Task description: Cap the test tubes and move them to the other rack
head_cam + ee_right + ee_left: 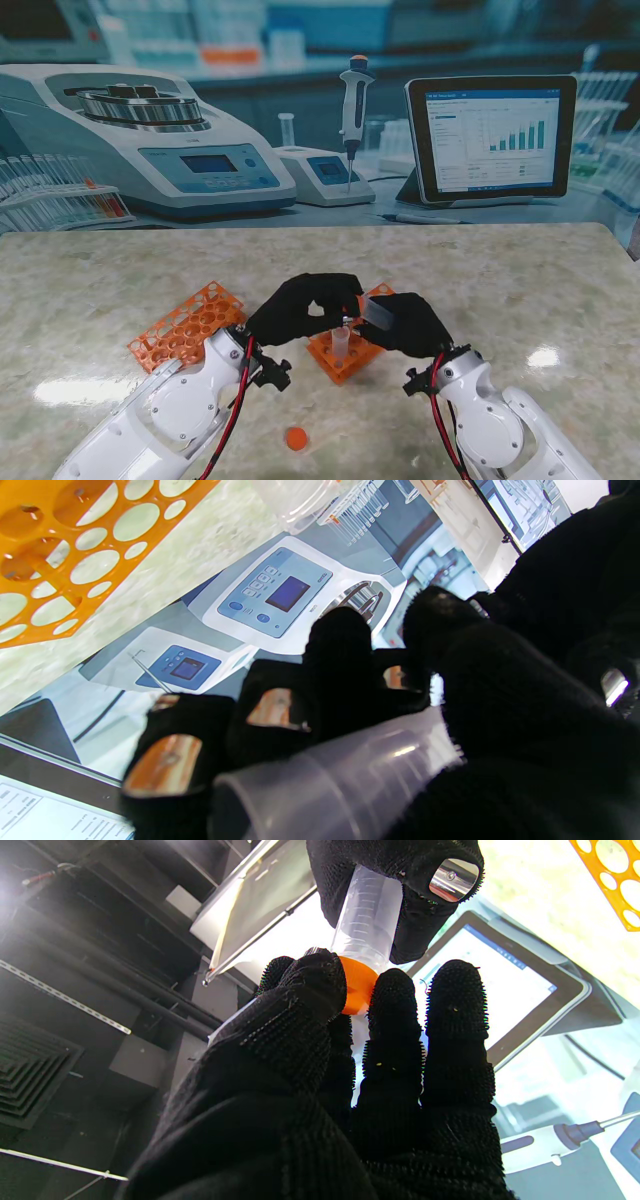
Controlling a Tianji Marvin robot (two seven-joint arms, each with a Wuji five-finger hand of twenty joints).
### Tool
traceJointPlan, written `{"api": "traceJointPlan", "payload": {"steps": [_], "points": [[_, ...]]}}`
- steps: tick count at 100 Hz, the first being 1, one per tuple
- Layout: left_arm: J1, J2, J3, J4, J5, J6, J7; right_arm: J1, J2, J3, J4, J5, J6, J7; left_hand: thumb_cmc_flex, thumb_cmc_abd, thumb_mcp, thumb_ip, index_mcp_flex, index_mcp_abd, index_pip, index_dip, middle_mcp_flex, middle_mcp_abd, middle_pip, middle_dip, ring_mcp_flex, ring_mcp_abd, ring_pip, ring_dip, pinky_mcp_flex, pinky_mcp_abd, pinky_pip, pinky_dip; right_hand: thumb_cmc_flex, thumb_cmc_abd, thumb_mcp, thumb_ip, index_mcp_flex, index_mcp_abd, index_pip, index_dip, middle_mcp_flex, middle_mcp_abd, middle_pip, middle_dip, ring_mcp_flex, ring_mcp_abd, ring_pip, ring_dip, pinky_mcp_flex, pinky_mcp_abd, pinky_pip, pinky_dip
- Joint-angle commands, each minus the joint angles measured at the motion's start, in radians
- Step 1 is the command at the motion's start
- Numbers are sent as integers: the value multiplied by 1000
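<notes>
Marble-patterned tabletop ran pale and glossy under us, with two bright glare patches on it. Beyond its far edge hung a printed laboratory backdrop showing a centrifuge, a pipette on a stand and a tablet with a chart.

We counted two orange racks: one lying flat at ten o'clock from our hands, the other directly beneath them, at the table's middle. One uncapped tube stood upright in that second rack. One loose orange cap lay at six o'clock, nearer to us and well apart from the racks.

Our right hand was closed around a clear tube, held tilted above the rack. Our left hand met it from nine o'clock, its thumb and fingers pinching an orange cap on the tube at the tube's mouth. We could not tell whether that cap was fully seated. So we counted two tubes and two caps in all.
</notes>
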Motion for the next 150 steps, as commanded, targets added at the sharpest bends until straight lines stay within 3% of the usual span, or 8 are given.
{"api": "traceJointPlan", "payload": {"steps": [1, 41, 55, 81, 150], "points": [[0, -2, 3, 0, -6, 4, -11, -8, -1, -4, -9, 0, -6, 3, 96, 60, 16, 43, -10, 0, 4, 10, 46, 17, 52, 20, -2, -46, -25, -9, -3, -3, -12, 9, 45, 15, 0, 2, 33, -59, 39, 34, 16, 64, -5, -4, 52, -148, 125, 25, 35, -40, 115, -11], [-4, 5, 6, -2, -27, -2, -41, -9, 0, -12, -14, -4, -29, 5, 96, 62, 12, 44, -44, -10, -35, -6, 49, 22, 45, 1, 3, -41, -31, -14, -3, -2, -12, 6, 44, 16, -2, 1, 32, -59, 39, 34, 14, 64, -7, -4, 53, -154, 118, 23, 34, -42, 112, -12], [-3, 5, 6, -4, -28, -4, -43, -10, 0, -12, -14, -5, -31, 5, 96, 62, 10, 43, -52, -29, -106, -40, 52, 25, 43, -8, 6, -39, -32, -16, -4, 2, -10, 6, 45, 17, -2, 1, 32, -60, 38, 34, 15, 61, -7, -4, 53, -154, 118, 23, 34, -42, 112, -12], [-1, 3, 4, -9, -17, 1, -32, -11, 0, -13, -18, -5, -27, 6, 96, 65, 9, 43, -48, -10, -204, -92, 47, 39, 38, -26, 6, -35, -35, -19, -5, 4, -8, 5, 44, 16, -3, 1, 32, -60, 38, 35, 15, 63, -7, -4, 53, -154, 118, 23, 34, -42, 112, -12], [-7, 5, 7, -5, -21, 19, -44, -14, 1, -11, -24, -9, -44, 4, 96, 87, -25, 40, -14, 14, -180, -85, 73, 50, 18, -83, 42, -11, -67, -78, 1, 32, -16, -10, 46, 17, -3, 1, 31, -62, 35, 35, 14, 63, -7, -4, 53, -154, 117, 24, 34, -43, 111, -12]]}}
